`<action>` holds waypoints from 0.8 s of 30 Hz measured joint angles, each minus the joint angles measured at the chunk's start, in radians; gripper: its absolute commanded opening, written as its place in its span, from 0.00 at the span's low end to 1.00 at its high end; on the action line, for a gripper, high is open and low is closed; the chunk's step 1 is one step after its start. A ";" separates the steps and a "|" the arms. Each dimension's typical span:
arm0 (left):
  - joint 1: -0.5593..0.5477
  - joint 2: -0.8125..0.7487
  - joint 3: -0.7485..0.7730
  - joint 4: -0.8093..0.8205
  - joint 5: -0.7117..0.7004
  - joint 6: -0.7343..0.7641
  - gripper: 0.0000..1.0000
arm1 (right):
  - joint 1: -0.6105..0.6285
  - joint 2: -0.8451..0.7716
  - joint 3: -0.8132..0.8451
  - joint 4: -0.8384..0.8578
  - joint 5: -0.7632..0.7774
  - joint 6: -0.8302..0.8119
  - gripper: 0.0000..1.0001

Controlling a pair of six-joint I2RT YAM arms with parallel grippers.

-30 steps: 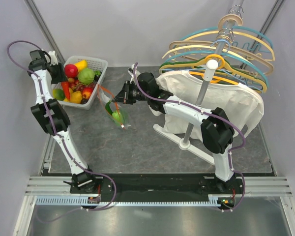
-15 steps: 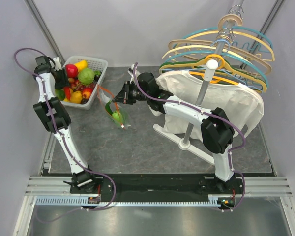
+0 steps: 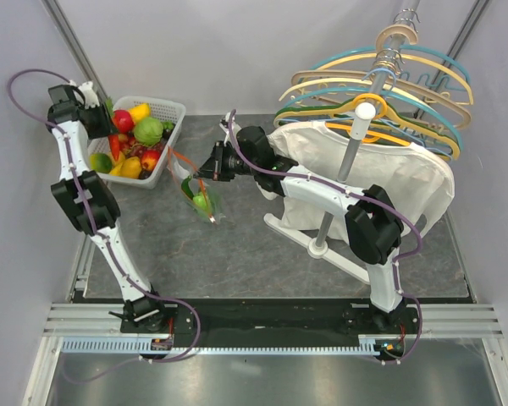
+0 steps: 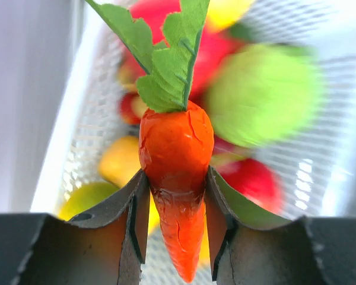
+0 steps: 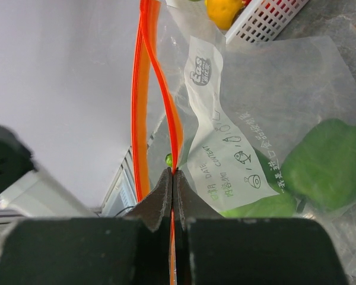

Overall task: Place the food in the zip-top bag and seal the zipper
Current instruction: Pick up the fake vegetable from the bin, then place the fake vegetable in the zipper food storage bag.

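Carrot (image 4: 175, 178) clamped in left gripper (image 4: 176, 173) over far-left basket (image 4: 86, 127); grip clear only at wrist. Right gripper (image 5: 173, 178) pinches zipper (image 5: 143, 89) of bag (image 5: 285, 89). Table (image 3: 262, 254) dark grey.

Glossy crackled carrot (image 4: 177, 160), crinkly clear plastic bag (image 5: 267, 89)
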 measured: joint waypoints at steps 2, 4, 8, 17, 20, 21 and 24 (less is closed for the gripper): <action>0.005 -0.114 -0.073 0.021 0.078 0.000 0.16 | 0.000 0.000 -0.006 -0.002 -0.012 -0.010 0.00; 0.007 -0.236 -0.148 0.056 0.172 0.000 0.20 | 0.000 0.000 -0.010 -0.004 -0.026 -0.018 0.00; 0.014 -0.518 -0.299 0.156 0.452 0.000 0.21 | 0.000 0.000 -0.015 -0.005 -0.051 -0.042 0.00; -0.011 -1.002 -0.838 0.532 0.970 -0.019 0.24 | 0.000 0.000 -0.017 -0.008 -0.119 -0.070 0.00; -0.051 -1.070 -0.977 0.591 1.006 -0.014 0.24 | 0.000 0.000 -0.029 0.051 -0.164 -0.040 0.00; -0.070 -1.090 -1.020 0.603 1.009 -0.010 0.24 | 0.000 0.000 -0.034 0.070 -0.175 -0.031 0.00; -0.137 -1.147 -1.127 0.637 1.003 0.027 0.24 | 0.000 0.000 -0.045 0.115 -0.212 0.004 0.00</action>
